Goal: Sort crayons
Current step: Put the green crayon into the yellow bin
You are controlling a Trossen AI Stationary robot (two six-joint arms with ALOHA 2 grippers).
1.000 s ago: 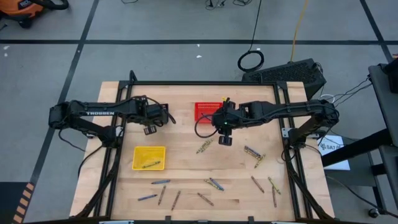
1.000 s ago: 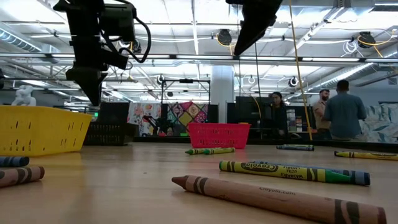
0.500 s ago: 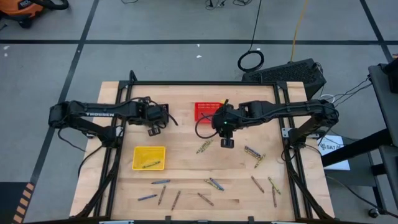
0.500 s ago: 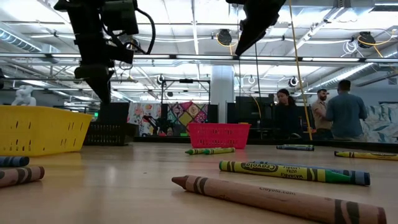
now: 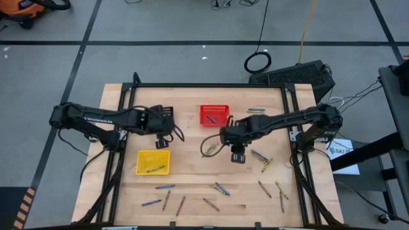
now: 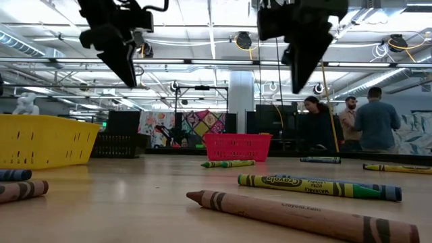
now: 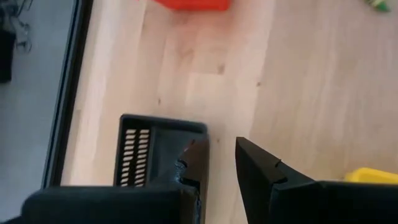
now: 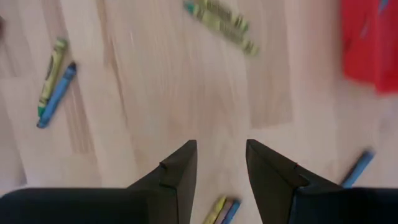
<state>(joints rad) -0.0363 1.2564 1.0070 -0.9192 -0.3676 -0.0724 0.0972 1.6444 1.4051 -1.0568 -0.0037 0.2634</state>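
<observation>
Crayons lie scattered on the wooden table: a yellow-green pair point(image 5: 209, 149), a cluster point(image 5: 259, 155) by my right gripper, and several along the near edge point(image 5: 181, 204). One lies in the yellow basket point(image 5: 153, 161) and one in the red basket point(image 5: 214, 115). My left gripper point(image 5: 163, 131) hangs open above the table, between the black basket point(image 7: 155, 149) and the yellow one. My right gripper point(image 5: 238, 155) hangs open, pointing down, above bare wood point(image 8: 221, 155) between the pair and the cluster. Neither has anything between its fingers.
The three baskets stand on the table's left and middle. More crayons lie at the right point(image 5: 281, 190) and at the far side point(image 5: 255, 110). People stand in the room beyond the far edge point(image 6: 368, 121). Large crayons lie close to the low camera point(image 6: 304, 185).
My left gripper has risen and swung toward the table's right, off the black basket's near side. My right gripper has come down and toward the near edge, tipping to point more steeply down. No crayon has moved.
</observation>
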